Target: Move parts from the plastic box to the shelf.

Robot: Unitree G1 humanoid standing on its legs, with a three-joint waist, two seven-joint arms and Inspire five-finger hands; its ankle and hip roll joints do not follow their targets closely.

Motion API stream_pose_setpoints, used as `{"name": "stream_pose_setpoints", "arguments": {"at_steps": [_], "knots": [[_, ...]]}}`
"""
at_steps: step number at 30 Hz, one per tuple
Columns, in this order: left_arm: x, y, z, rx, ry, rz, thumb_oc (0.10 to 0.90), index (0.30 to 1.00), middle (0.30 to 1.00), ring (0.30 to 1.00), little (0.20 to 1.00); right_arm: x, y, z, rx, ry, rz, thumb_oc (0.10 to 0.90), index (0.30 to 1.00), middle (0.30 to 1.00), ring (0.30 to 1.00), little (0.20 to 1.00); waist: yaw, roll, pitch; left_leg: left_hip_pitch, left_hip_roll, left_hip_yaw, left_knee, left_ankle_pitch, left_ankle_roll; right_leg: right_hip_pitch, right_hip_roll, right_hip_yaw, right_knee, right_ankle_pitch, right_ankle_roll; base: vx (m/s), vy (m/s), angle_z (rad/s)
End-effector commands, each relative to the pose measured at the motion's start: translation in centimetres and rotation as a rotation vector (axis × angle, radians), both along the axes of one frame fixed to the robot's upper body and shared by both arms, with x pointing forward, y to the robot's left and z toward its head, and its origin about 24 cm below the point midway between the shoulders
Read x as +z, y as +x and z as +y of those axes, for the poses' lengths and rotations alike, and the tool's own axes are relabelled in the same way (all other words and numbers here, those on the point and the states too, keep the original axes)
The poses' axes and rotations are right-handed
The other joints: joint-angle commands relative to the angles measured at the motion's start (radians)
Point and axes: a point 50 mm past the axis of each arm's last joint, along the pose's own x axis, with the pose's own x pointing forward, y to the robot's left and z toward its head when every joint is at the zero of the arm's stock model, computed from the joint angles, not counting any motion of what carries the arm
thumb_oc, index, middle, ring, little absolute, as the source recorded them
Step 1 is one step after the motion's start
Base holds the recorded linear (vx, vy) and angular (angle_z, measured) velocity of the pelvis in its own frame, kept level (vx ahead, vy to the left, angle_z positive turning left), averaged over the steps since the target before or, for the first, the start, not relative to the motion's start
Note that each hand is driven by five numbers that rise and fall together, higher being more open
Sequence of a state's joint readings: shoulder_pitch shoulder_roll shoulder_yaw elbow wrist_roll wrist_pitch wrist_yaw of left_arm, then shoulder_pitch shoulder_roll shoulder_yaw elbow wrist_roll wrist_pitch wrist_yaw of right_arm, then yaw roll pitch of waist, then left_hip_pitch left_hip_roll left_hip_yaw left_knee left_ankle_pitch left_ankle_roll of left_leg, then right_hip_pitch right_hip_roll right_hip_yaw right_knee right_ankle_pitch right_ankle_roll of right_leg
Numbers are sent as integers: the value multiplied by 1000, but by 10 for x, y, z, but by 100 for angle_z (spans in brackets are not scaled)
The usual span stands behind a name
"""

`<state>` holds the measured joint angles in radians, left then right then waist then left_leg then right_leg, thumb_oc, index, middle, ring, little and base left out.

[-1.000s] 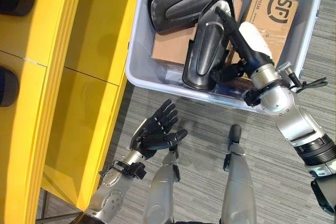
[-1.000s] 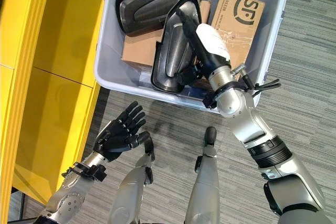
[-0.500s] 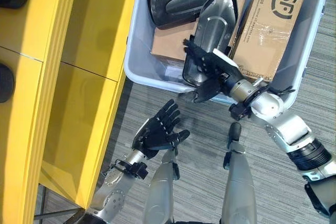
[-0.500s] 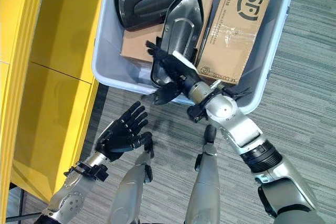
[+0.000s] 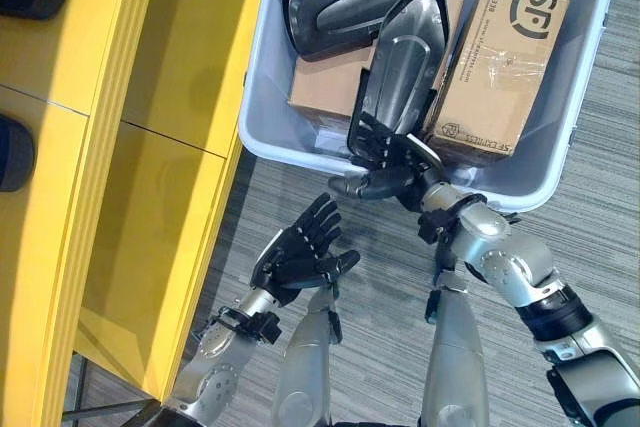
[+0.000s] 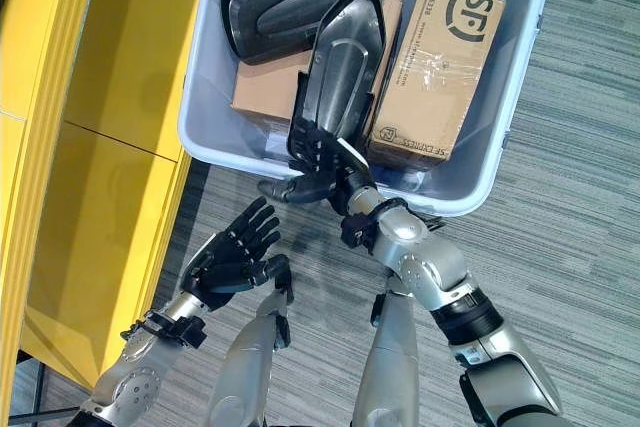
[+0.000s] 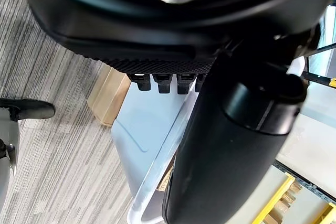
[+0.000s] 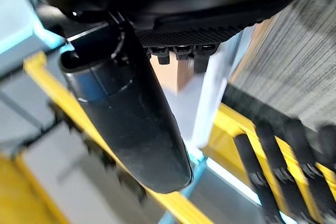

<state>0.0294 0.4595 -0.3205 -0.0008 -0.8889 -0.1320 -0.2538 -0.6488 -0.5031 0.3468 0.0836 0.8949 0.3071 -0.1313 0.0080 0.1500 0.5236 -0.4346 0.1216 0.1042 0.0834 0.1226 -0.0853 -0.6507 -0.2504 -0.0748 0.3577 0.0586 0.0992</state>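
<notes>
Yellow shelf (image 5: 150, 147) fills the 9 o'clock side of the head views, w/ dark items at its far 9–10 o'clock edge. Plastic box (image 5: 590, 77) sits at 12–1 o'clock on grey carpet, holding two cardboard cartons and two dark moulded parts. Upper part (image 5: 345, 2) lies flat at 11 o'clock inside the box; second part (image 5: 400, 67) leans lengthwise, its low end at the near wall.

Right hand (image 5: 385, 162) is at that low end, fingers spread over the near rim, thumb out toward 9 o'clock; nothing clamped yet. Left hand (image 5: 300, 252) hangs over the carpet at 6 o'clock, fingers open, palm up, empty.

Step, as I read it: reaching for the grasp, no part out yet. Next needs fingers closed on the part's low edge, then lift clear of the near wall and swing to 9 o'clock.

Room: carton (image 5: 500, 57) touches the part at 3 o'clock, tight there. Box stands just beside the shelf; carpet at 6 o'clock is open.
</notes>
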Motion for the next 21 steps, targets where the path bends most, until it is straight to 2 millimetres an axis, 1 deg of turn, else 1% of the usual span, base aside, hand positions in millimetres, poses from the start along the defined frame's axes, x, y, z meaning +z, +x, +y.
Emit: {"name": "stream_pose_setpoints", "arguments": {"at_steps": [1, 3, 4, 5, 8, 11, 13, 16, 21], "knots": [[23, -13, 0, -84, 17, -146, 900, 1000, 1000, 1000, 1000, 53, 6, 1, 9, 150, -188, 900, 1000, 1000, 1000, 1000, 21, 27, -4, -36, -12, 25, 119, -160, 47, 76, 54, -15, -10, -175, -62, 0, 0, 0], [21, -13, -1, -88, 9, -140, 900, 1000, 1000, 1000, 1000, 67, 6, -2, 14, 194, -245, 900, 1000, 1000, 1000, 1000, 25, 35, -4, -37, -12, 23, 117, -158, 45, 72, 53, -16, -4, -179, -64, 0, 0, 0], [21, -14, -2, -92, 7, -140, 900, 1000, 1000, 1000, 1000, 75, 5, -4, -1, 197, -306, 900, 1000, 1000, 1000, 1000, 26, 40, -4, -38, -15, 20, 118, -159, 45, 70, 52, -16, 2, -183, -65, 0, 0, 0], [20, -15, -2, -93, 3, -141, 900, 1000, 1000, 1000, 1000, 80, 0, -1, 19, 232, -328, 900, 1000, 1000, 1000, 1000, 24, 45, -4, -40, -17, 22, 117, -157, 44, 63, 52, -13, 7, -184, -65, 0, 0, 0], [21, -16, -3, -95, -6, -142, 900, 1000, 1000, 1000, 1000, 79, -3, 1, 11, 233, -331, 900, 1000, 1000, 1000, 1000, 20, 51, -4, -39, -20, 24, 116, -156, 44, 59, 52, -8, 11, -186, -66, 11, 40, -3], [20, -17, -4, -96, -20, -144, 900, 1000, 1000, 1000, 1000, 77, -5, 5, 2, 269, -309, 900, 1000, 1000, 1000, 1000, 18, 63, -4, -37, -24, 29, 114, -156, 46, 54, 50, -2, 15, -189, -70, 7, 30, -1], [19, -18, -5, -101, -31, -143, 900, 1000, 1000, 1000, 1000, 71, -4, 8, -13, 298, -271, 900, 1000, 1000, 1000, 1000, 17, 75, -4, -41, -27, 33, 114, -155, 47, 45, 48, 4, 20, -190, -72, 11, 51, -4], [17, -19, -5, -99, -33, -139, 900, 1000, 1000, 1000, 1000, 68, -3, 8, -33, 332, -243, 900, 1000, 1000, 1000, 1000, 19, 81, -4, -43, -29, 32, 119, -156, 48, 40, 46, 4, 28, -194, -74, 7, 17, -3], [15, -19, -6, -106, -37, -139, 900, 1000, 1000, 1000, 1000, 58, 7, 12, -38, 375, -96, 900, 1000, 1000, 1000, 1000, 26, 91, -4, -42, -32, 32, 115, -155, 47, 35, 46, 4, 32, -196, -77, 0, 0, 0]]}}
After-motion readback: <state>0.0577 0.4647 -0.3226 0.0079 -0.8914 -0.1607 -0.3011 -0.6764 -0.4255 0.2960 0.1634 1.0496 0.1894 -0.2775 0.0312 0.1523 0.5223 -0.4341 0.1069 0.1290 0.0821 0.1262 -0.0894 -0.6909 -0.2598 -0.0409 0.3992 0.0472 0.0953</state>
